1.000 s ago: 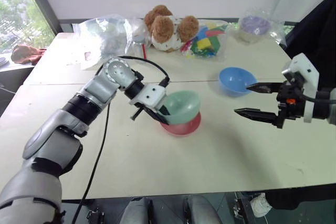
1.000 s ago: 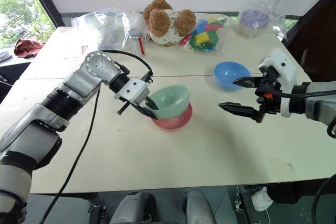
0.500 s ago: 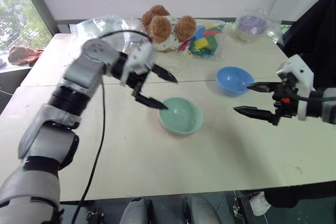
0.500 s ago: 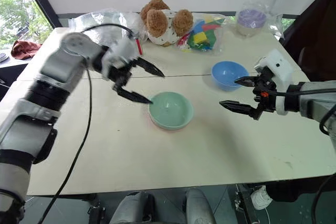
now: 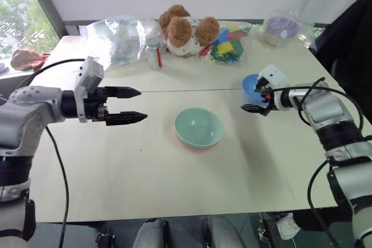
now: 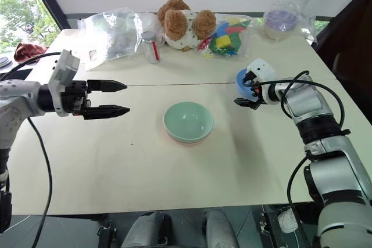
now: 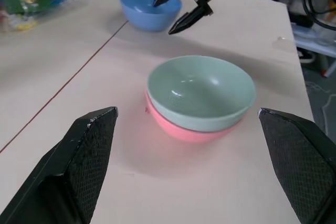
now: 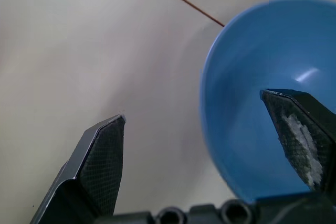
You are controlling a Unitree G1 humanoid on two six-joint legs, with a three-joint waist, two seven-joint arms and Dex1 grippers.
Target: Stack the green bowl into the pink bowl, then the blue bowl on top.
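green bowl (image 5: 199,127) sits nested in the pink bowl (image 7: 181,129), mid-surface (image 5: 145,178). left gripper (image 5: 137,105) hangs off to the left, jaws wide apart, holding nothing. over on the right, the right gripper (image 5: 253,100) is at the blue bowl (image 8: 262,98), jaws spread across its near rim, one finger inside, one outside, not clamped.

Lab: test table (image 5: 87,161), bagged props (image 5: 119,39)

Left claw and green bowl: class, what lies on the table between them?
Nothing: in the left eye view, bare table separates the open left claw from the green bowl.
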